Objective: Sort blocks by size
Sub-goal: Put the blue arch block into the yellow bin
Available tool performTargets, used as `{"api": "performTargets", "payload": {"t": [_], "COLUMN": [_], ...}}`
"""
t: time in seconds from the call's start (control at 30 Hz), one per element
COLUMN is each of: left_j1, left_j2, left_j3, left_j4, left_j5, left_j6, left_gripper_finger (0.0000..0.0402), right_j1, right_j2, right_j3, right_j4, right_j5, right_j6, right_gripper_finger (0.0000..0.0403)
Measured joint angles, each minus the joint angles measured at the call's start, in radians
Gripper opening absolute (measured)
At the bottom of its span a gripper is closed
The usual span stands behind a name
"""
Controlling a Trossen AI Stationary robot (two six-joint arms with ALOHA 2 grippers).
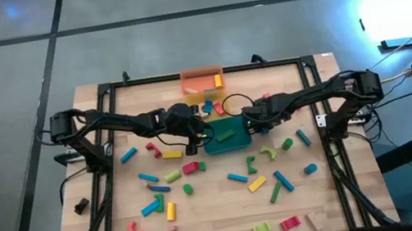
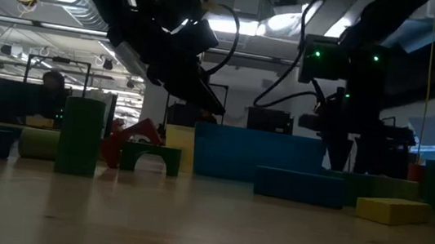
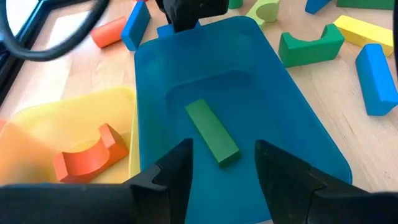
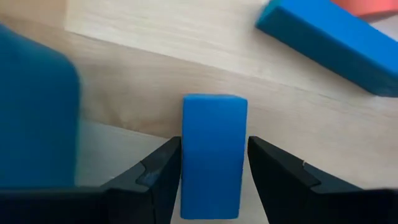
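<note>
High view: we see both arms reaching in to the table's middle. The left gripper (image 1: 196,139) sits at the left edge of the teal tray (image 1: 231,140), the right gripper (image 1: 255,124) at the tray's right edge. Blocks lie scattered over the wooden table (image 1: 213,214), most on the near half; a yellow bar (image 1: 171,211) and a blue bar (image 1: 283,180) are well apart from both grippers. An orange tray (image 1: 200,77) sits at the far edge.

Low view: dim. We make out a green cylinder (image 2: 79,136), a green arch (image 2: 150,159) and a yellow block (image 2: 392,211) standing on the table, w/ the teal tray behind them. Grippers' fingers can't be read here.

Left wrist view: left gripper (image 3: 222,163) has its jaws apart, nothing btwn them; a green bar (image 3: 212,132) lies flat in the teal tray just beyond the fingertips. An orange arch (image 3: 87,157) rests in the yellow tray (image 3: 37,124) beside it.

Right wrist view: right gripper (image 4: 213,163) has its jaws on either side of a blue block (image 4: 213,155), which stands on the table. Whether the fingers press on it we can't tell. Another blue bar (image 4: 329,43) lies further off.
</note>
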Motion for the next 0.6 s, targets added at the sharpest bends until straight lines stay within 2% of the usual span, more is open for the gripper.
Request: {"api": "performTargets", "payload": {"t": [0.13, 0.27, 0.47, 0.6], "left_j1": [0.010, 0.028, 0.066, 0.093], "left_j2": [-0.022, -0.098, -0.260, -0.358], "left_j3": [0.000, 0.000, 0.000, 0.000], "left_j4": [-0.001, -0.045, -0.178, -0.280], "left_j5": [-0.019, -0.044, -0.045, -0.068], "left_j6": [0.011, 0.008, 0.001, -0.046], "left_gripper_finger": [0.0155, 0.0155, 0.0155, 0.0155], "right_j1": [0.000, 0.000, 0.000, -0.001], "right_j2": [0.000, -0.002, -0.004, -0.004], "right_j3": [-0.025, -0.039, -0.034, 0.022], "right_j4": [0.003, 0.028, 0.056, 0.025], "right_j5": [-0.006, -0.007, -0.012, -0.019], "right_j6": [-0.001, -0.022, -0.119, -0.202], "right_gripper_finger": [0.0177, 0.0136, 0.0136, 0.0136]}}
